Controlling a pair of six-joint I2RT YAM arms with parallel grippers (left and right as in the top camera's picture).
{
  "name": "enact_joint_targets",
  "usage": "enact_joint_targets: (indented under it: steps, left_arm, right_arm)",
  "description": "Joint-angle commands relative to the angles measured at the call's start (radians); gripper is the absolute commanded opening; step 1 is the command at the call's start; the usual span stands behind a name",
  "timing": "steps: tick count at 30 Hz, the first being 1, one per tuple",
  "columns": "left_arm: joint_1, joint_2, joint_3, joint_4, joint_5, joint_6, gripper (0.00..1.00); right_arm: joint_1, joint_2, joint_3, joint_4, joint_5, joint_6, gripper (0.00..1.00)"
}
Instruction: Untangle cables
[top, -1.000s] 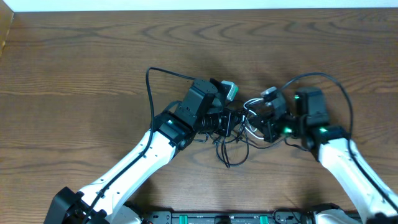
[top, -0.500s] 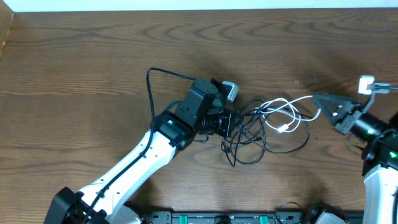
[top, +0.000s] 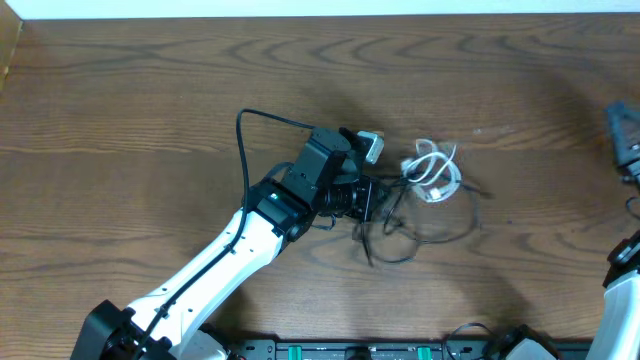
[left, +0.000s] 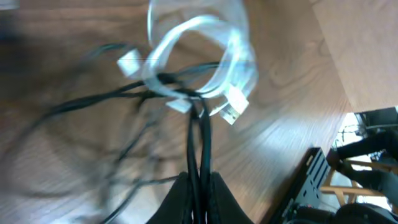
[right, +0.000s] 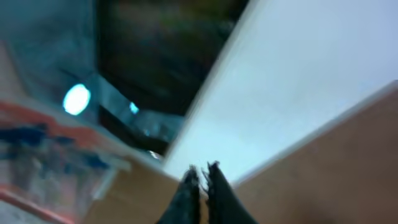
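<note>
Overhead, the tangle hangs from the left fingers over the brown wood-grain counter (top: 140, 90), near its middle. Thin black cables (top: 395, 205) hang there in loose, springy loops. A short white cable (top: 432, 170) hangs coiled in small glossy rings at their upper right, overlapping them. The left fingers (top: 368, 197), black on a white-shelled arm, meet the left side of the tangle. The right arm (top: 622, 290) is a blur at the right edge, well apart from the cables.

From the left wrist, the left fingers (left: 210, 186) are clamped on two smooth strands of the black cables (left: 200, 143). These run straight up to a knot that the white cable (left: 205, 56) rings, a flat plug (left: 233, 112) dangling beside it.

From the right wrist, the right fingers (right: 200, 180), dark and tapered, are pressed together on nothing; everything behind them is blurred.
</note>
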Motion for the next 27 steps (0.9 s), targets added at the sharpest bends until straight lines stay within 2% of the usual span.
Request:
enact_joint_targets:
  steps: [1, 3, 5, 7, 10, 11, 13, 16, 21, 23, 27]
  left_arm:
    - [0.004, -0.01, 0.0, 0.003, -0.006, 0.007, 0.08]
    - [0.004, -0.01, 0.0, 0.003, -0.013, 0.007, 0.08]
    - [0.004, -0.01, 0.0, 0.003, -0.013, 0.007, 0.08]
    - [0.004, -0.01, 0.0, 0.003, -0.013, 0.007, 0.08]
    - [0.004, -0.01, 0.0, 0.003, -0.013, 0.007, 0.08]
    - [0.004, -0.01, 0.0, 0.003, -0.013, 0.007, 0.08]
    - [0.004, -0.01, 0.0, 0.003, -0.013, 0.006, 0.08]
    - [0.004, -0.01, 0.0, 0.003, -0.013, 0.006, 0.08]
    - [0.004, -0.01, 0.0, 0.003, -0.013, 0.006, 0.08]
    - [0.004, -0.01, 0.0, 0.003, -0.013, 0.006, 0.08]
    - [0.004, -0.01, 0.0, 0.003, -0.013, 0.006, 0.08]
  right_arm:
    - [0.002, 0.024, 0.009, 0.147, 0.114, 0.156, 0.04]
    - [0.003, 0.029, 0.009, 0.198, 0.122, 0.156, 0.05]
    - [0.008, 0.03, 0.009, 0.214, 0.105, 0.101, 0.13]
    - [0.029, 0.03, 0.009, 0.205, -0.006, -0.08, 0.22]
    - [0.076, 0.03, 0.009, 0.147, -0.141, -0.253, 0.36]
    - [0.099, 0.03, 0.009, 0.091, -0.179, -0.312, 0.41]
    - [0.138, 0.03, 0.009, -0.021, -0.227, -0.398, 0.45]
    - [0.203, 0.03, 0.008, -0.215, -0.274, -0.567, 0.47]
    - [0.282, 0.03, 0.008, -0.502, -0.239, -0.797, 0.54]
    - [0.301, 0.03, 0.008, -0.673, -0.14, -0.957, 0.55]
    - [0.323, 0.03, 0.008, -1.066, 0.244, -1.261, 0.57]
